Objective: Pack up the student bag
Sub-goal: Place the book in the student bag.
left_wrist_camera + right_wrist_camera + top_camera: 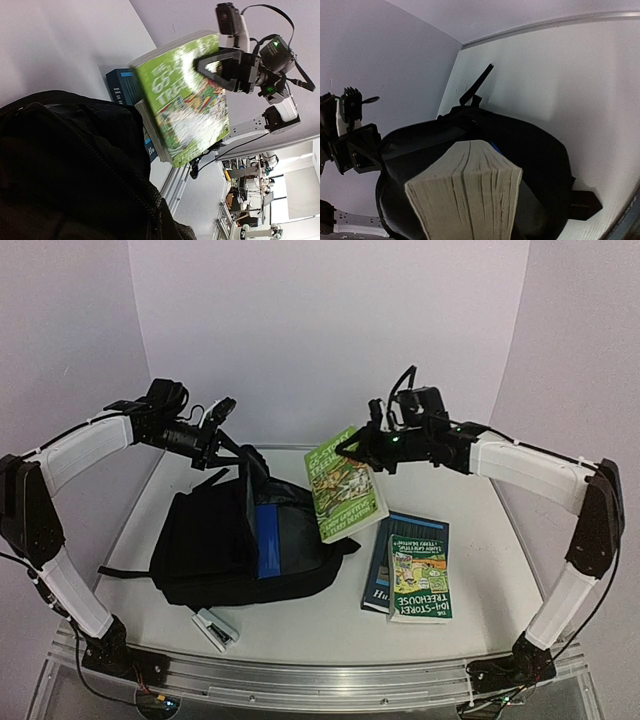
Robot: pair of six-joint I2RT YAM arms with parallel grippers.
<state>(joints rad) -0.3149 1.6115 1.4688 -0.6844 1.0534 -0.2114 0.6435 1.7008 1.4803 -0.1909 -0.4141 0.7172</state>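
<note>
The student bag (225,540), a big black backpack, lies at the left middle of the table, with a blue panel (268,543) showing at its opening. My left gripper (222,443) is shut on the bag's upper edge and holds the fabric lifted. In the left wrist view the bag (65,170) fills the lower left and hides my fingers. My right gripper (356,445) is shut on a green paperback book (345,490) and holds it in the air, tilted, beside the bag's right edge. In the right wrist view the book's page edge (465,192) hangs over the bag (545,150).
A dark blue book (382,558) lies on the table right of the bag, with a green "Treehouse" book (420,580) on it. A small white stapler-like object (215,628) lies at the bag's front. White walls enclose the table, and a metal rail runs along the near edge.
</note>
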